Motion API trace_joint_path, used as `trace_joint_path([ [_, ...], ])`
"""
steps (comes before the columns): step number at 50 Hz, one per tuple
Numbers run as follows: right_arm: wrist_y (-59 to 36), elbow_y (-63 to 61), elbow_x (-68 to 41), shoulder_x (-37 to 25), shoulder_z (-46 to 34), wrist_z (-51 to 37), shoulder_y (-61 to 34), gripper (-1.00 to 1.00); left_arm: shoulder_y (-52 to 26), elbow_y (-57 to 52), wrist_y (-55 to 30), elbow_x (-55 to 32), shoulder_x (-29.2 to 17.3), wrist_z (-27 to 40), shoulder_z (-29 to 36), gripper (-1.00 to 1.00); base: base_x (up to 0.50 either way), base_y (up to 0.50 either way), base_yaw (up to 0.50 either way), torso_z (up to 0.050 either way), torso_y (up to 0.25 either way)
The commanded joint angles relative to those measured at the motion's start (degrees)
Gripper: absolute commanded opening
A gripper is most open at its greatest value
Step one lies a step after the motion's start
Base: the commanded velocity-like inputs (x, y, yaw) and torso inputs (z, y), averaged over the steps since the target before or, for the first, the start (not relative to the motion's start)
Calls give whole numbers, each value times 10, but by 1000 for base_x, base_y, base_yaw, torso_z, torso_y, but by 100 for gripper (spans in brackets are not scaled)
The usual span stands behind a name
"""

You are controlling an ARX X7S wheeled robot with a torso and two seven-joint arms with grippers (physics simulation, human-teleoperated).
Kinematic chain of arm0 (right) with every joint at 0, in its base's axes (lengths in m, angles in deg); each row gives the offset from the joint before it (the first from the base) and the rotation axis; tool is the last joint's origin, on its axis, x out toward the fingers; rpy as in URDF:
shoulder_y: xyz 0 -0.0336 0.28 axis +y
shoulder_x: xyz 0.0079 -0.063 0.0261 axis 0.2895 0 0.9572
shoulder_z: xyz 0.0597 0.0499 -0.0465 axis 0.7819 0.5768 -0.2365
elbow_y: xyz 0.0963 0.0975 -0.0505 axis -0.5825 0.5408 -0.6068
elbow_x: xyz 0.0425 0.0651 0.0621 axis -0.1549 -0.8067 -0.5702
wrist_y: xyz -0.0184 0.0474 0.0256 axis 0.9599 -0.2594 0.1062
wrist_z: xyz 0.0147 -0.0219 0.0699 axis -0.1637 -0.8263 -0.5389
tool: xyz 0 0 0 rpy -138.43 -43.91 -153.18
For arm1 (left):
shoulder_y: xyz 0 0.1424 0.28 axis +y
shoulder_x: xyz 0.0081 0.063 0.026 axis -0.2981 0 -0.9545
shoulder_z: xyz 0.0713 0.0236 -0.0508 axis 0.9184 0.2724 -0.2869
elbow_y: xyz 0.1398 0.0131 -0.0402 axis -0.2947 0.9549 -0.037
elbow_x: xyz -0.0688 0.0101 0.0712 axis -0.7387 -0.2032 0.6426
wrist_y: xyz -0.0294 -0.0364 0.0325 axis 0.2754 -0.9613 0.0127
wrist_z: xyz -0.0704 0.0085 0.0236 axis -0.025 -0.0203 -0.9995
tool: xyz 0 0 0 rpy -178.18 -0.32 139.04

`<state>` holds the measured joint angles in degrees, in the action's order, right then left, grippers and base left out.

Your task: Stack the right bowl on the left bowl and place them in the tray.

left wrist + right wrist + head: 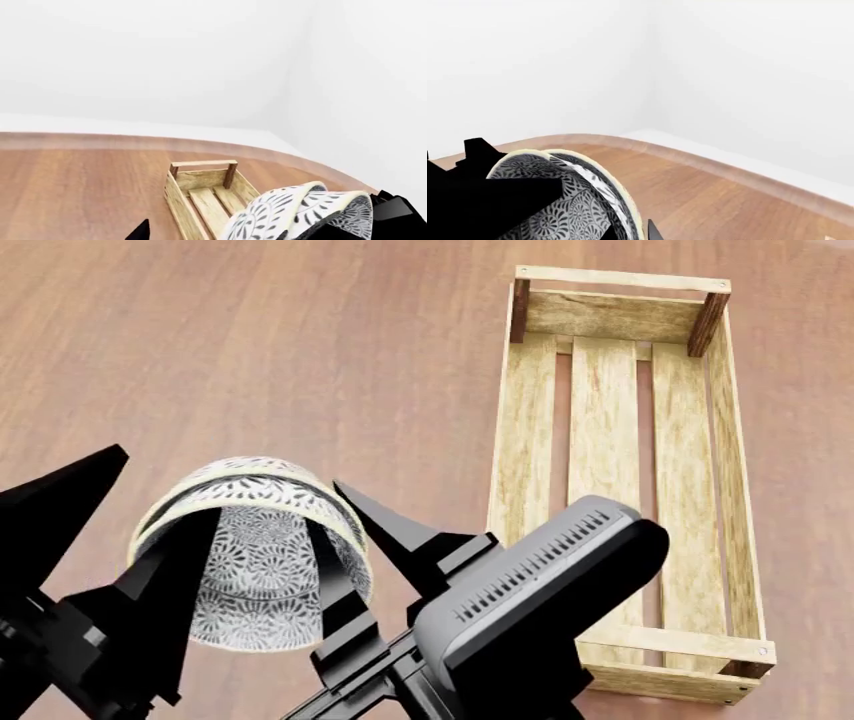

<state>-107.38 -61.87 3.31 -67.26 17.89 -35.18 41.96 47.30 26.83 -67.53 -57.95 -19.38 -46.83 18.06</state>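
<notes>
Bowls (260, 550), nested one inside the other, hang tilted above the table (267, 340), gripped between your two grippers: the left gripper (120, 570) and right gripper (354, 570) each have a finger on the rim, so both look clamped on the stack. The tray (527, 440) lies just to the right, its long axis running away from you; carry the stack rightward, right arm leading.

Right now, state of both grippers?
Left gripper: closed on the stacked bowls, one finger inside the rim.
Right gripper: closed on the same bowls, opposite side. Both beside the tray, not in it.
</notes>
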Motion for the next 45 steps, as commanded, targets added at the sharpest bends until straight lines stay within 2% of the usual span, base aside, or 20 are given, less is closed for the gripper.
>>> trace_joint_path([
  [1, 4, 4, -1, 13, 19, 14, -4, -100, -3, -6, 5, 12, 11, -5, -26, 100, 0, 0, 0, 0, 0],
  [15, -8, 19, -3, 17, 31, -8, -16, -100, 10, -19, 12, 17, 11, -10, -19, 100, 0, 0, 0, 1, 1],
  [33, -31, 47, -1, 37, 26, -24, -50, -100, 47, -52, 15, 38, 19, -24, 20, 100, 0, 0, 0, 0, 1],
  [38, -57, 68, -6, 41, 34, -47, -67, -100, 68, -81, 26, 47, 9, -7, 6, 100, 0, 0, 0, 0, 2],
  [39, -62, 72, -6, 42, 36, -51, -71, -100, 69, -89, 26, 82, 5, -1, 10, 100, 0, 0, 0, 0, 0],
  [41, -67, 78, -11, 43, 40, -52, -79, -100, 83, -90, 43, 59, 7, 4, -12, 100, 0, 0, 0, 0, 0],
  [45, -85, 97, -14, 46, 44, -62, -99, -100, 106, -98, 61, 68, 3, 13, -33, 100, 0, 0, 0, 0, 0],
])
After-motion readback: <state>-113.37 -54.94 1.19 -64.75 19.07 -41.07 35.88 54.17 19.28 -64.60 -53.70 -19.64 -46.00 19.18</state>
